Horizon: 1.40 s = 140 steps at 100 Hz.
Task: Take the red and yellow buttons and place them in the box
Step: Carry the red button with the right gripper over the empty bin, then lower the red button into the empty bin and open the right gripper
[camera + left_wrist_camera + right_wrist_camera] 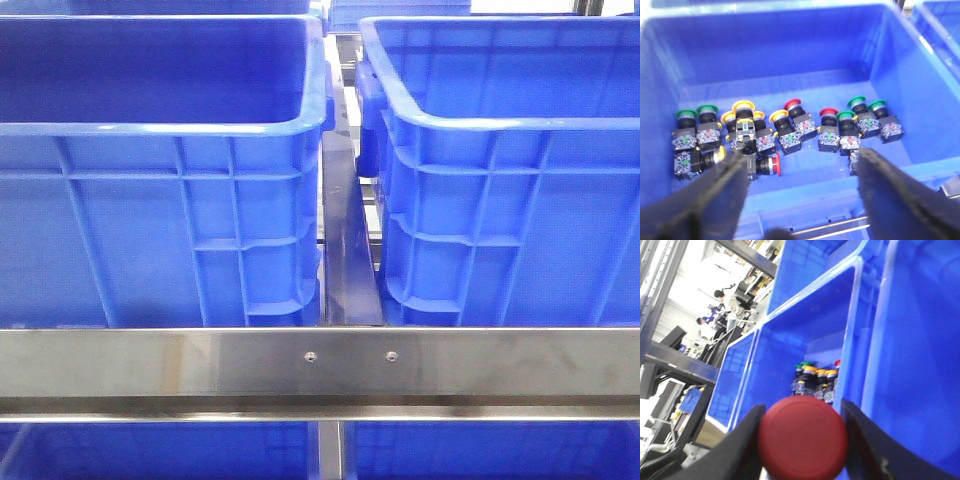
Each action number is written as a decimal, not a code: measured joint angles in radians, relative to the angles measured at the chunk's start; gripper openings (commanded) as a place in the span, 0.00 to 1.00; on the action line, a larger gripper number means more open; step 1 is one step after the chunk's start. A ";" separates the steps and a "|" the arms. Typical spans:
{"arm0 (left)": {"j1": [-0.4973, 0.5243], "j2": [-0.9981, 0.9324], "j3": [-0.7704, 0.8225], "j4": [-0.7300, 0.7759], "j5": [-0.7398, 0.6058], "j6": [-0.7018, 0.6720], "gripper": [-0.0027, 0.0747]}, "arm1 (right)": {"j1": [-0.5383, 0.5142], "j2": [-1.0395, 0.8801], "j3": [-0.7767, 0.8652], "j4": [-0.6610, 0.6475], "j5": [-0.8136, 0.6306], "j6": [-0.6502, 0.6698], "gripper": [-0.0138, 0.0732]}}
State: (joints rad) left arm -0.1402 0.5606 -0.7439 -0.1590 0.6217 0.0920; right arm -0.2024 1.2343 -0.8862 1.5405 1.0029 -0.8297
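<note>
While the steel rail (320, 365) fills the nearest part of the front view, neither arm shows there; only the wrist views tell what the tools are doing. Closest in the right wrist view, the right gripper (803, 440) pinches a red button (803, 437), its round cap facing the camera and sitting snug between the two dark fingers (865, 445). Beyond it, the inside of a blue crate holds a small cluster of pushbuttons (815, 377) with yellow, green and red caps. The left gripper (802, 187) hangs spread wide and empty above the near wall of the supply crate (790, 75). On that crate's floor a red pushbutton (771, 165) lies tipped on its side just beyond the fingertips; farther in stands a row with yellow-capped pushbuttons (742, 112), more red ones (792, 106) and green ones (707, 111). Farthest in the front view, the two blue crates stand side by side, the left crate (165, 128) and the right crate (480, 125), with a narrow gap between; their floors are hidden from this angle. My judgement: one red button is lifted but not yet dropped in the box, and several red and yellow ones remain to pick
</note>
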 measured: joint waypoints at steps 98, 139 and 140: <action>0.002 -0.047 0.017 0.012 -0.003 0.000 0.01 | 0.000 0.195 -0.021 0.248 -0.670 -0.942 0.20; 0.002 -0.047 0.017 0.012 -0.003 0.000 0.01 | 0.000 0.426 -0.212 0.258 -0.705 -1.174 0.12; 0.002 -0.047 0.017 0.012 -0.003 0.000 0.01 | 0.000 0.430 -0.215 0.260 -0.707 -1.174 0.12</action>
State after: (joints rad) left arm -0.1385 0.5132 -0.7264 -0.1474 0.6185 0.0920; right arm -0.2024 1.6643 -1.1011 1.8002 0.2962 -2.0039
